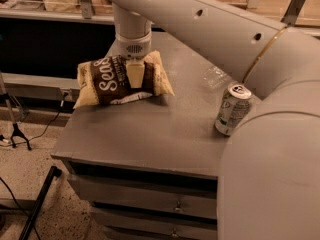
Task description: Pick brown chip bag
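Observation:
The brown chip bag (pixel 102 81), puffy with a dark brown centre, cream ends and white "Sea" lettering, lies at the back left of the grey table (pixel 150 134). My gripper (pixel 135 71) comes straight down on the bag's middle. One cream finger (pixel 135 76) presses against the bag's front face and the other is hidden behind the bag. The bag is pinched at that spot, so the gripper is shut on it. The bag's ends still touch or hang just above the tabletop.
A green-and-white soda can (pixel 232 109) stands at the table's right side, with a crumpled clear plastic piece (pixel 216 75) behind it. My own arm (pixel 270 174) fills the right foreground. Drawers (pixel 150 199) are below the tabletop. Stand legs and cables (pixel 15 129) lie on the floor at left.

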Tool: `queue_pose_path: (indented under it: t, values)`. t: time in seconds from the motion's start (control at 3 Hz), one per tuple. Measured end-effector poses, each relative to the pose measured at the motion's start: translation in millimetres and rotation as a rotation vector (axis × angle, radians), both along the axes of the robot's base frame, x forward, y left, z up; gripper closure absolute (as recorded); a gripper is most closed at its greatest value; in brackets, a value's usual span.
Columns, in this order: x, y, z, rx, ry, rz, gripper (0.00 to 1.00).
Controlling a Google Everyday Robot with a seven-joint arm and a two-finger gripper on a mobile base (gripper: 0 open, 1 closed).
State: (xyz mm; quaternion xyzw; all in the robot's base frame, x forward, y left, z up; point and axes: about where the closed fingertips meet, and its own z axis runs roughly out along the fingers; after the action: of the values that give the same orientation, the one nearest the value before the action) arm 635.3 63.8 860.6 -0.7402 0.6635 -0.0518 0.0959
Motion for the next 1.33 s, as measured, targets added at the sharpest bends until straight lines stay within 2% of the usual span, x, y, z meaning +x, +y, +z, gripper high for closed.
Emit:
queue_pose_path:
  t: [1.33]
  values:
    - [0.0,0.0,1.7,0.0,0.0,0.0,1.0]
